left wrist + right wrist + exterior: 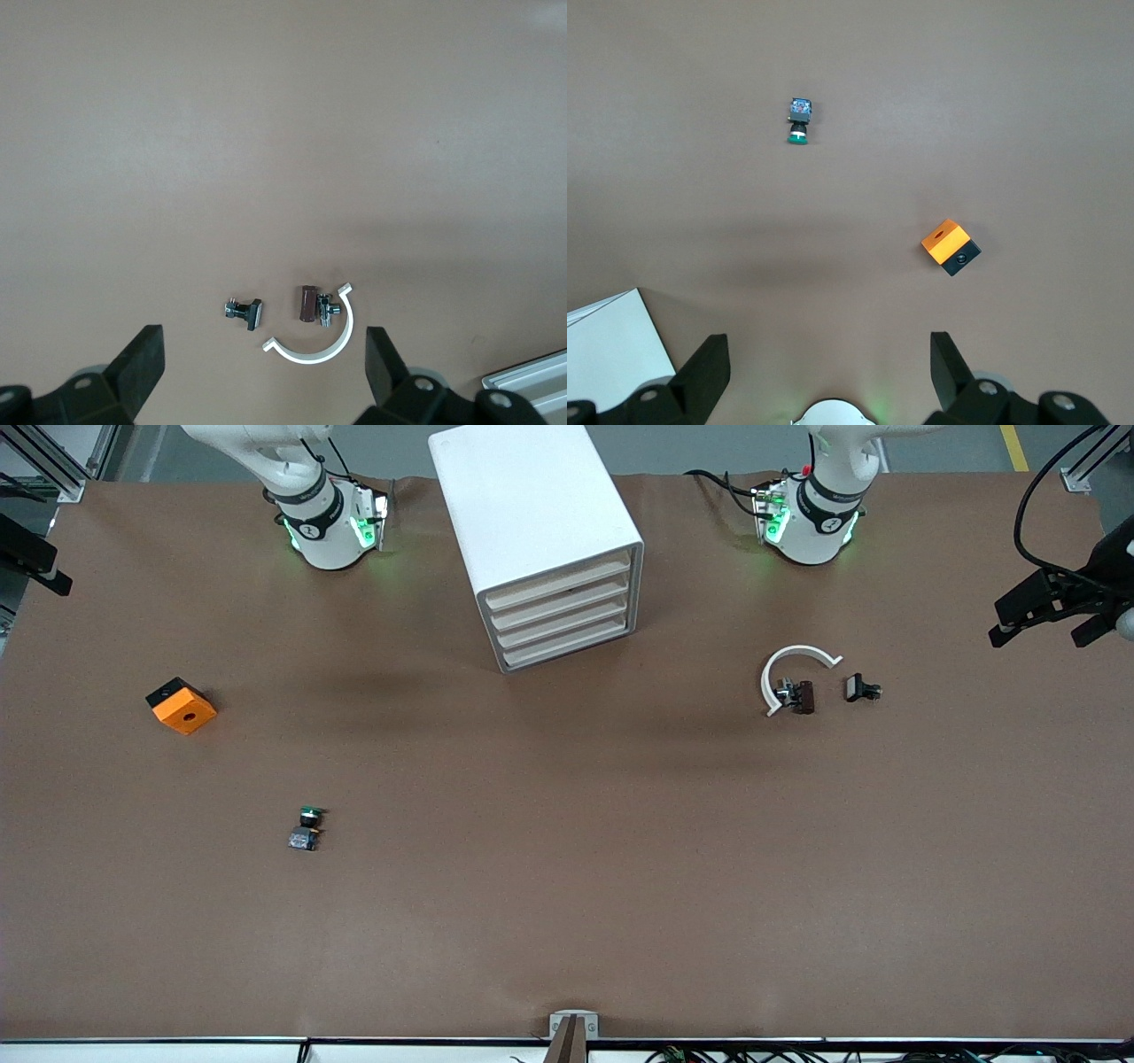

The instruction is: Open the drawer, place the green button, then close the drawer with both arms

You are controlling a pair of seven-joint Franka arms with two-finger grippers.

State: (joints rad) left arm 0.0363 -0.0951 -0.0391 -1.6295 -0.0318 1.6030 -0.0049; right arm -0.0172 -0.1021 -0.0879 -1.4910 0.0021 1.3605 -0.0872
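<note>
Hovering high over the desk (pixel 567 886), my left fingers (pixel 142 363) stand spread wide, empty, above the brown clip with its white arc (pixel 312 320), and my right fingers (pixel 707 370) are equally spread above bare desk. All four drawers of the white cabinet (pixel 532 522) sit shut, the top drawer (pixel 558 583) included. Nearer the front camera than the cabinet, toward the right arm's end, the green-capped button (pixel 306 828) lies on its side.

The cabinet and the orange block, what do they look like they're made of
The cabinet looks like smooth white plastic with a matte shell; its four drawer fronts are pale beige, maybe the same plastic. The orange block seems to be hard plastic too: flat, even orange faces, a round hole on top and a black side. Neither can be told for certain.
</note>
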